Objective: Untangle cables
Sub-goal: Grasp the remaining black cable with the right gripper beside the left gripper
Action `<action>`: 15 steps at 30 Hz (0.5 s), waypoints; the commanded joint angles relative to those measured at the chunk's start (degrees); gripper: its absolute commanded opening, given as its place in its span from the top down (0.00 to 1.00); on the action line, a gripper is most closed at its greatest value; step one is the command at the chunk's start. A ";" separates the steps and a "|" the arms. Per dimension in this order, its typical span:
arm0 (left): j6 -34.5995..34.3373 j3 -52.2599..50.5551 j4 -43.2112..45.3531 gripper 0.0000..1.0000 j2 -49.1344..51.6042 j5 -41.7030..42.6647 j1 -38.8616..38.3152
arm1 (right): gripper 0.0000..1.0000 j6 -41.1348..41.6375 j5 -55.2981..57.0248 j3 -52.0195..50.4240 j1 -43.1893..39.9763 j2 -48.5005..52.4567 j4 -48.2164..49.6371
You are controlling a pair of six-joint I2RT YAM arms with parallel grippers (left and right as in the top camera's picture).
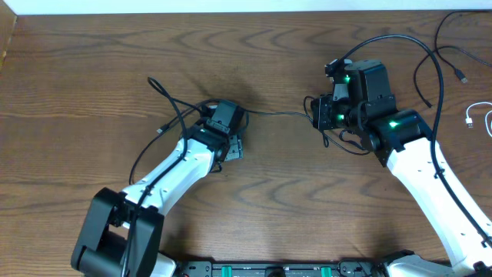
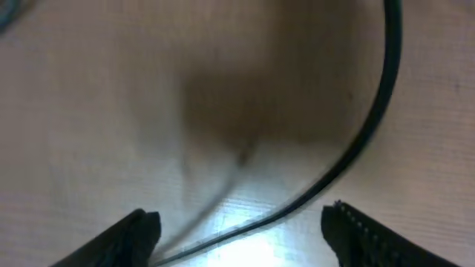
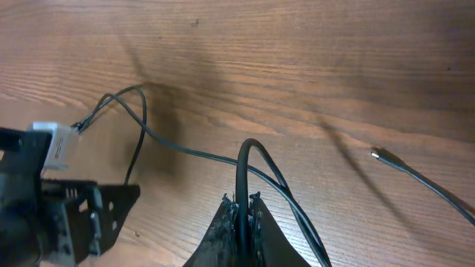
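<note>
Left gripper (image 2: 241, 224): fingers spread and low over the table (image 1: 77, 77). The black cable (image 2: 389, 74) crosses the gap between them and is not clamped.
Right gripper (image 3: 243, 211): fingers pressed together, pinching a bend of what looks like the same black cable, which arches up out of the tips.
Cable position: centre of the overhead frame, a thin strand running between the two grippers. More of it loops out at the left arm's upper left.
Other cables: loose black cords (image 1: 440, 54) and a white cable (image 1: 470, 119) lie at the far right edge, well apart from both grippers.
Step in hand: probably a second hold with the left gripper, so the strand can be drawn out straight.
Doing it well: centre the strand between the left pads and catch only that strand. Hold the right pinch firm until the left pads close, then release it.
Risk: the loops beside the left arm could tighten into a knot.
</note>
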 commanded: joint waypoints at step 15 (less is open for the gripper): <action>-2.73 1.01 0.48 0.92 0.17 -2.73 0.02 | 0.95 -0.66 0.44 0.07 -0.11 0.07 -2.23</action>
